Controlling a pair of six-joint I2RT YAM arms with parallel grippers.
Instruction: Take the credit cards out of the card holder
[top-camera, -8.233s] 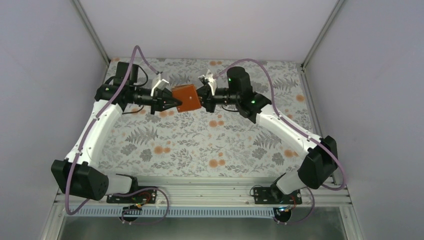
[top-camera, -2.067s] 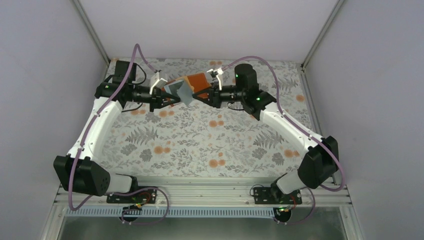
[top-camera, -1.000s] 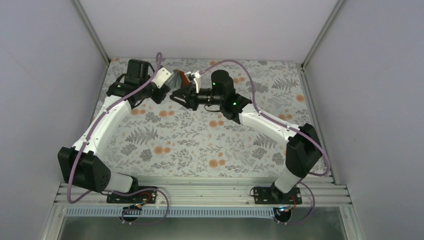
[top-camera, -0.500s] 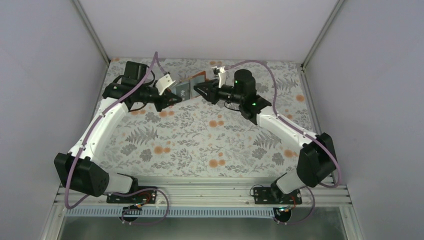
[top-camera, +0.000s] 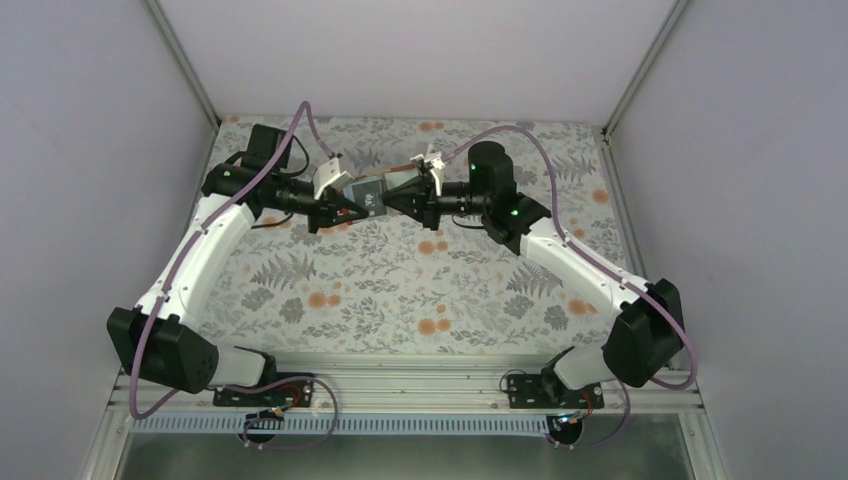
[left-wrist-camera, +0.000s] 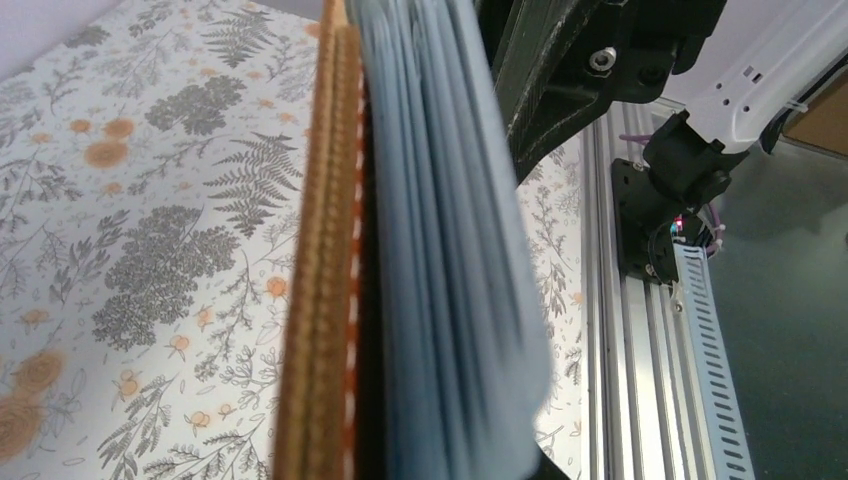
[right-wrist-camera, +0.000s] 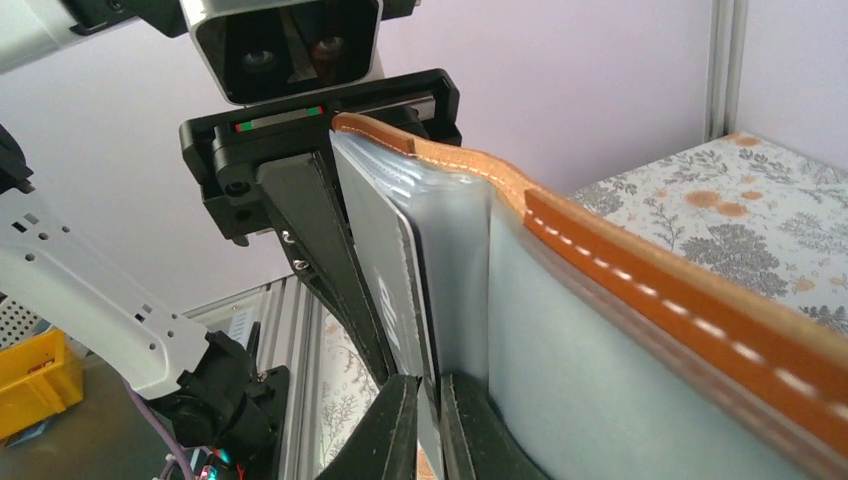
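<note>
The left gripper (top-camera: 340, 205) is clamped on the card holder (top-camera: 366, 192), held open in the air over the far part of the floral table (top-camera: 400, 290); its blue-grey inside shows from above. The right gripper (right-wrist-camera: 430, 420) is about to pinch the edge of the black card (right-wrist-camera: 385, 270) seated in a pocket.

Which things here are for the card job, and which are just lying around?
For the job: card holder, black card, left claw, right claw.
Just there: flowery table, yellow box.
</note>
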